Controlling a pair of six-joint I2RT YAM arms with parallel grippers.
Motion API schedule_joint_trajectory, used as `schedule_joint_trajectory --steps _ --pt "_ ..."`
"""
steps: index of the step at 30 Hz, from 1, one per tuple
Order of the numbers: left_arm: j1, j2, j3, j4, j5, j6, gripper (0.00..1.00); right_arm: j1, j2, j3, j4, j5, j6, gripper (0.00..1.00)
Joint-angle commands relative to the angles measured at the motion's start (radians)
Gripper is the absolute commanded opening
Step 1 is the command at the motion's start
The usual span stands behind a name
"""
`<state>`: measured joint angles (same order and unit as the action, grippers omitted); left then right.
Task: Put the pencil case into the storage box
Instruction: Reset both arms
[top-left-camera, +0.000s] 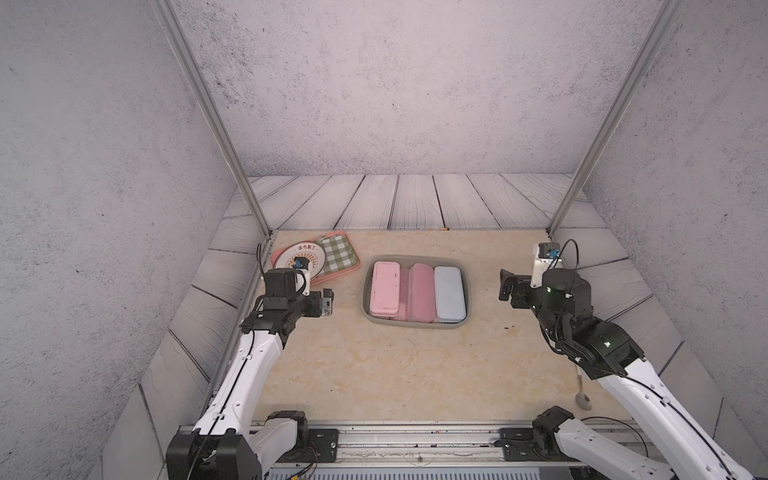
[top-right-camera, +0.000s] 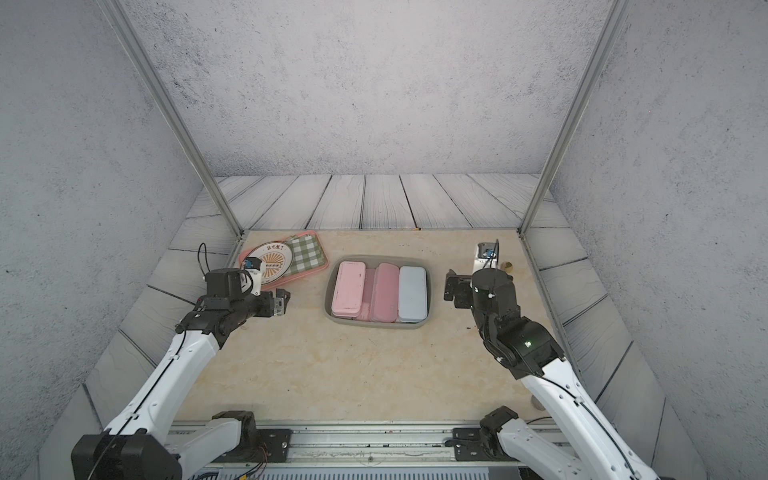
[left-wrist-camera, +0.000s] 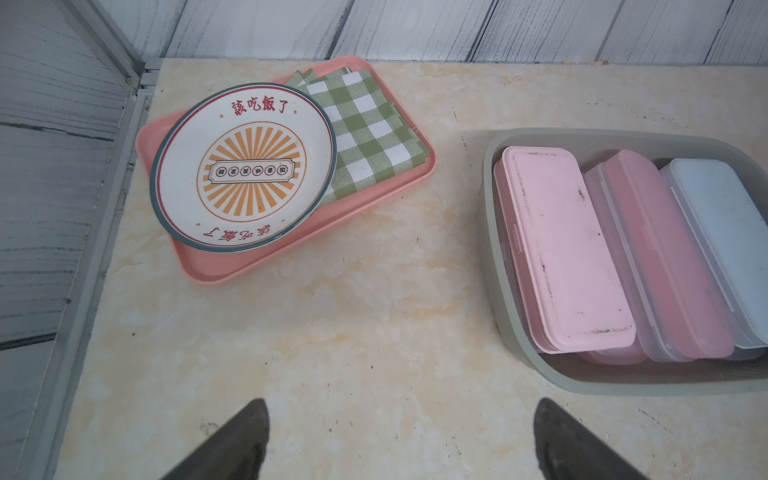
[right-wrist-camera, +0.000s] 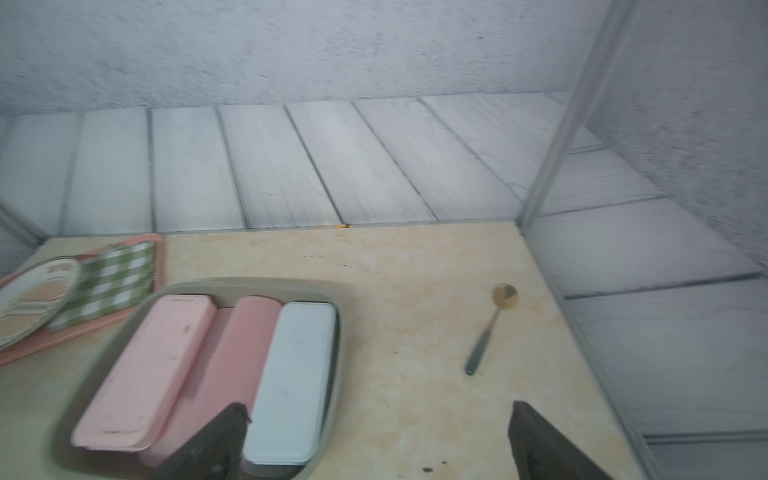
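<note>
Beige marbled table (top-left-camera: 374, 374), bearing four things: grey-green storage box (top-left-camera: 415, 327) near the middle, pink tray (left-wrist-camera: 232, 272) by the far left corner (bare table between them), two spoons lying flat near the right edge.

Left wrist view: the storage box (left-wrist-camera: 494, 249) runs off the frame's edge, taking part of the blue-grey pencil case (left-wrist-camera: 723, 232) with it; a clear case (left-wrist-camera: 615, 357) lies mostly buried under the pale pink pencil case (left-wrist-camera: 565, 249). The right wrist view is smeared, so we cannot read the lettering on the plate (right-wrist-camera: 41, 295) there. In a top view the left arm (top-right-camera: 232, 307) masks part of the plate, and the right arm (top-right-camera: 498, 299) covers all but the bowl of one spoon (top-right-camera: 506, 265)
</note>
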<state>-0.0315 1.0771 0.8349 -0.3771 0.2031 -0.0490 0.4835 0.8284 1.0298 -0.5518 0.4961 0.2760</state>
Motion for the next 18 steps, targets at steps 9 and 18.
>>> schedule_joint_trajectory --steps 9,18 --pt "0.008 0.039 -0.051 0.076 -0.012 0.067 1.00 -0.328 -0.102 -0.307 0.088 0.040 -0.034 0.99" --pt "0.017 0.120 -0.193 0.436 -0.054 0.012 1.00 -0.459 0.183 -0.648 0.911 -0.230 -0.128 0.99"
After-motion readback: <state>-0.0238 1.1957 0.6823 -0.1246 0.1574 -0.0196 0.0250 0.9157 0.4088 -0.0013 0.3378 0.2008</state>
